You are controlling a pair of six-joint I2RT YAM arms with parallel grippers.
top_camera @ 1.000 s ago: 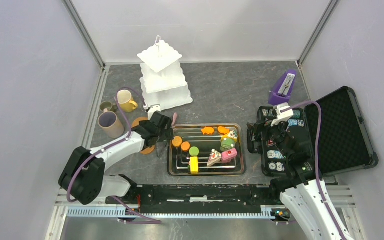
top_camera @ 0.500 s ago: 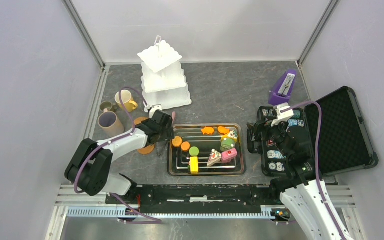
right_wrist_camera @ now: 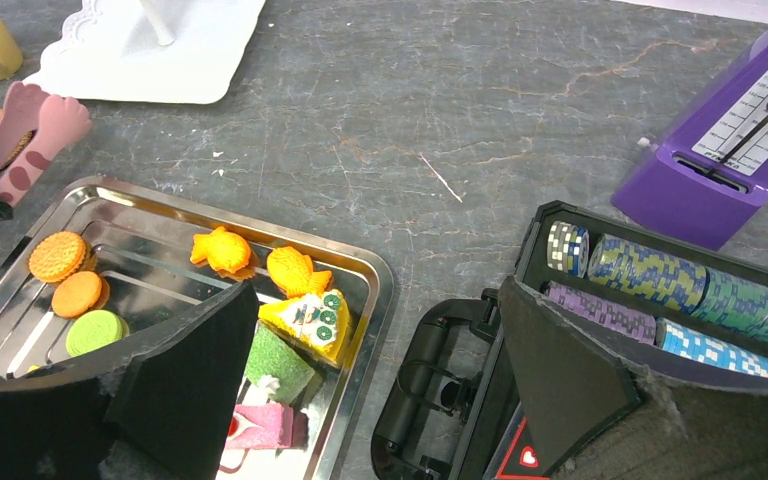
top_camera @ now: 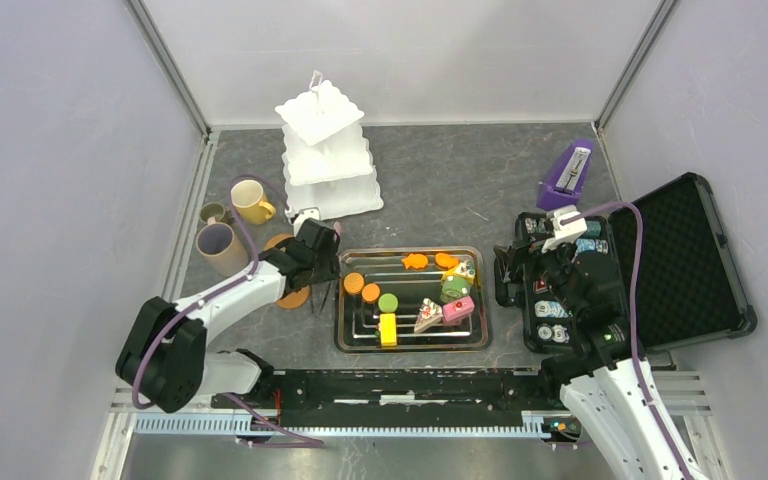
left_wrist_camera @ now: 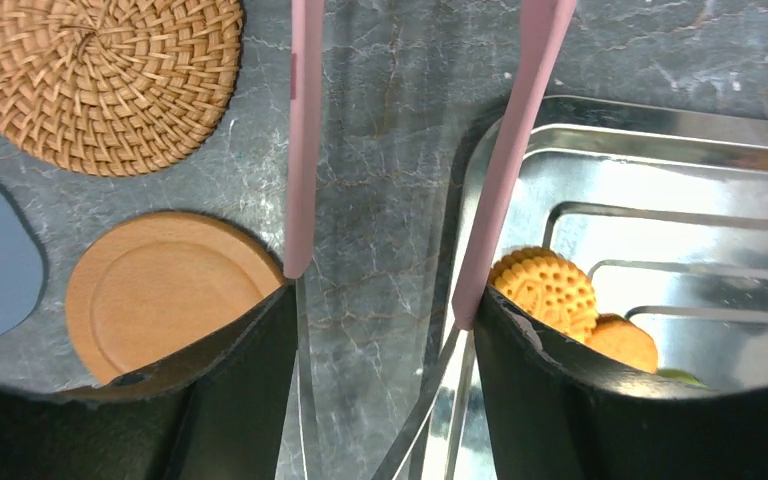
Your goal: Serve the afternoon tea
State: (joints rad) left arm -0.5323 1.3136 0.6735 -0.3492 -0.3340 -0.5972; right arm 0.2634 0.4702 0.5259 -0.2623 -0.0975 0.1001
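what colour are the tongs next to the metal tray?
Pale pink paw-tipped tongs, darker pink pad marks on the tips; right wrist view shows them best.

bare tabletop (top_camera: 460, 180) between stand (top_camera: 326, 160) and tray (top_camera: 410, 349), 3 mugs (top_camera: 222, 247) crowding far left, black case (top_camera: 685, 260) walling right

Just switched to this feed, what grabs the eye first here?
The steel tray at centre, crowded with bright toy cakes and biscuits, with the white tiered stand behind it. Then the left gripper closing on pink tongs at the tray's left rim. On the right lies an open black case of chips, with a purple metronome behind it.
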